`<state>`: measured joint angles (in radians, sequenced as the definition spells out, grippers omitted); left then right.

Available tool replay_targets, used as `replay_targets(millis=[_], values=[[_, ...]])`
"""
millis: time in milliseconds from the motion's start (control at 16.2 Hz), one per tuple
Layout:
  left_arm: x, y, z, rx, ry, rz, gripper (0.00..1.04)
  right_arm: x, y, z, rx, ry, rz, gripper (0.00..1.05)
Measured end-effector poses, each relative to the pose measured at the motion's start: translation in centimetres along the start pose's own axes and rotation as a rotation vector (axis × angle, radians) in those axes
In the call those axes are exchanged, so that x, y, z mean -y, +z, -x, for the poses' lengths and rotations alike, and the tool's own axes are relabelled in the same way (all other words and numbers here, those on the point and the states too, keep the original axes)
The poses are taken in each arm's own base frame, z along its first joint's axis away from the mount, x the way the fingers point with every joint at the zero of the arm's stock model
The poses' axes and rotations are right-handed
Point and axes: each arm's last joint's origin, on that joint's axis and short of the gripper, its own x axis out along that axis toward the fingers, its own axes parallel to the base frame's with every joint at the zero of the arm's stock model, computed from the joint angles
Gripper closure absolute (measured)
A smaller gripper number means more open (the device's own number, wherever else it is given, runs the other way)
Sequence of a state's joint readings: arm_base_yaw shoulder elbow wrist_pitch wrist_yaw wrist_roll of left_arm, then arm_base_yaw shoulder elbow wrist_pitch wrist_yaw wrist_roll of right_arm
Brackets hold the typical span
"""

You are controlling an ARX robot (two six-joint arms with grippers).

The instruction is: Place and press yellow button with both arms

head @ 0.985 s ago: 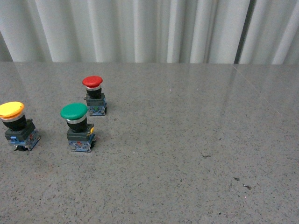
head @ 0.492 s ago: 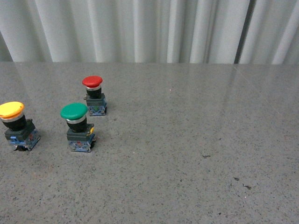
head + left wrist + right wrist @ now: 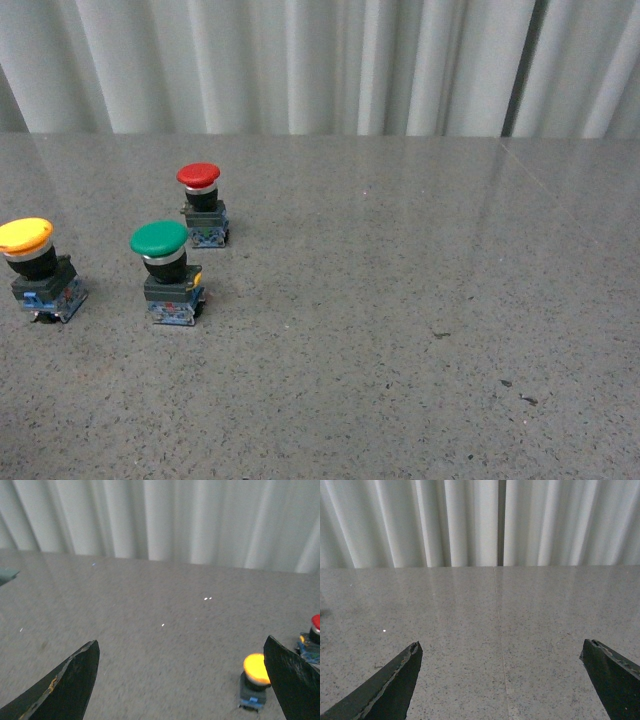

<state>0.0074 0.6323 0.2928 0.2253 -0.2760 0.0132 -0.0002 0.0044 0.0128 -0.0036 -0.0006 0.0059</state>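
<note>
The yellow button (image 3: pixel 38 268) stands upright at the table's far left in the front view, with a yellow cap, black collar and dark base with blue parts. In the left wrist view it (image 3: pixel 256 677) stands close to one finger of my left gripper (image 3: pixel 182 680), which is open and empty above the table. My right gripper (image 3: pixel 501 675) is open and empty over bare table; no button shows in its view. Neither arm shows in the front view.
A green-capped button (image 3: pixel 168 273) stands just right of the yellow one, and a red-capped button (image 3: pixel 202 205) stands behind it; the red cap's edge shows in the left wrist view (image 3: pixel 315 625). The grey speckled table (image 3: pixel 420 300) ends at a white curtain (image 3: pixel 320 60).
</note>
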Motion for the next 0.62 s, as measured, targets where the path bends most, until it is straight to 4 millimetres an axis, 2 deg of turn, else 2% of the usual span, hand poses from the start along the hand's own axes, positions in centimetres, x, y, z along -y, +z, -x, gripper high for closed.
replay_targets(millis=[62, 123, 185, 615], values=[[1.0, 1.7, -3.3, -0.025, -0.09, -0.051, 0.07, 0.0, 0.0, 0.0, -0.001, 0.0, 0.0, 0.06], [1.7, 1.8, -5.6, -0.081, -0.124, -0.083, 0.07, 0.0, 0.0, 0.0, -0.001, 0.0, 0.0, 0.06], [2.2, 1.5, -6.7, -0.128, -0.153, -0.092, 0.07, 0.0, 0.0, 0.0, -0.001, 0.0, 0.0, 0.06], [3.4, 1.2, -9.2, -0.206, -0.219, -0.105, 0.07, 0.0, 0.0, 0.0, -0.001, 0.0, 0.0, 0.06]])
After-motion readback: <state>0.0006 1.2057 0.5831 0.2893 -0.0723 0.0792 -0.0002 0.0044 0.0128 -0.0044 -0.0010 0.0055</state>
